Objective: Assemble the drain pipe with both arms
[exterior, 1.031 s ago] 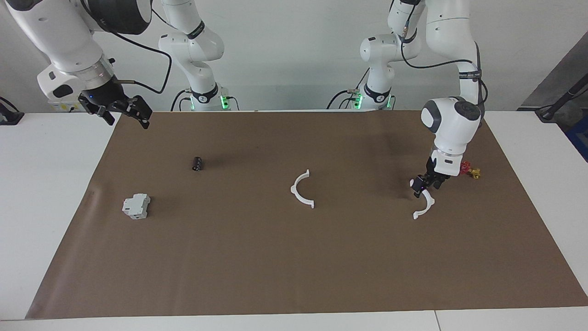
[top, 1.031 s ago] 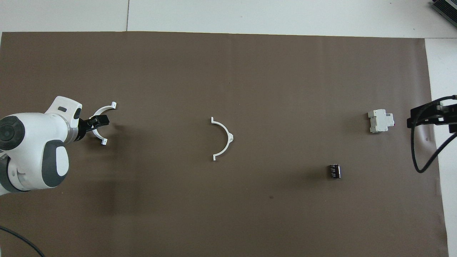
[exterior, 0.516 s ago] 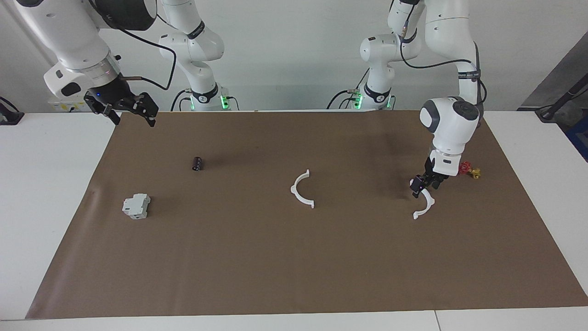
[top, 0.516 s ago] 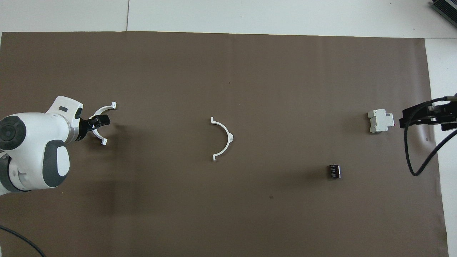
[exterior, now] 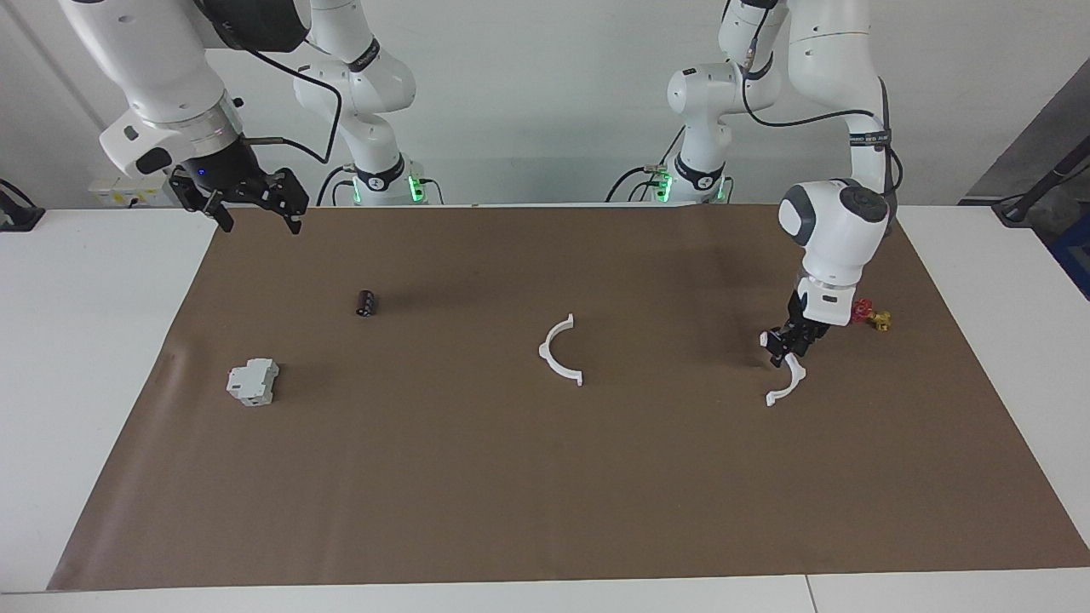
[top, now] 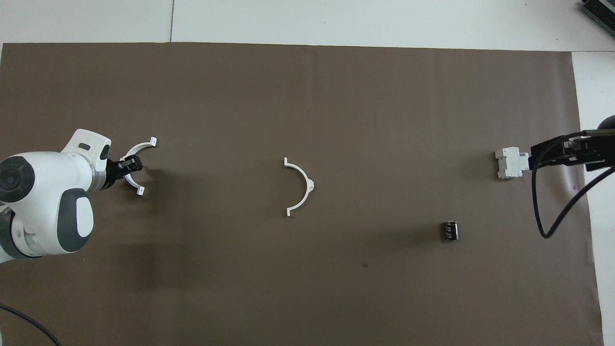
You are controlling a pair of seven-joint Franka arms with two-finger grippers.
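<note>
The drain pipe lies as two separate white half-rings on the brown mat. One half-ring (exterior: 559, 359) is at the mat's middle, also in the overhead view (top: 303, 186). The other half-ring (exterior: 788, 383) lies toward the left arm's end, also in the overhead view (top: 140, 146). My left gripper (exterior: 788, 349) is down at this half-ring with its fingers closing on the curved rim; it also shows in the overhead view (top: 132, 166). My right gripper (exterior: 260, 220) is open and empty, up in the air over the mat's edge at the right arm's end.
A boxy light-grey block (exterior: 253, 381) and a small black cylinder (exterior: 365, 303) lie toward the right arm's end. A small red-and-yellow piece (exterior: 872, 317) lies beside the left gripper, nearer to the robots than its half-ring. The mat (exterior: 511, 477) is bare elsewhere.
My left gripper's fingers are drawing together on the half-ring. My right gripper has moved in the air toward the middle of the table. Both half-rings lie where they were.
</note>
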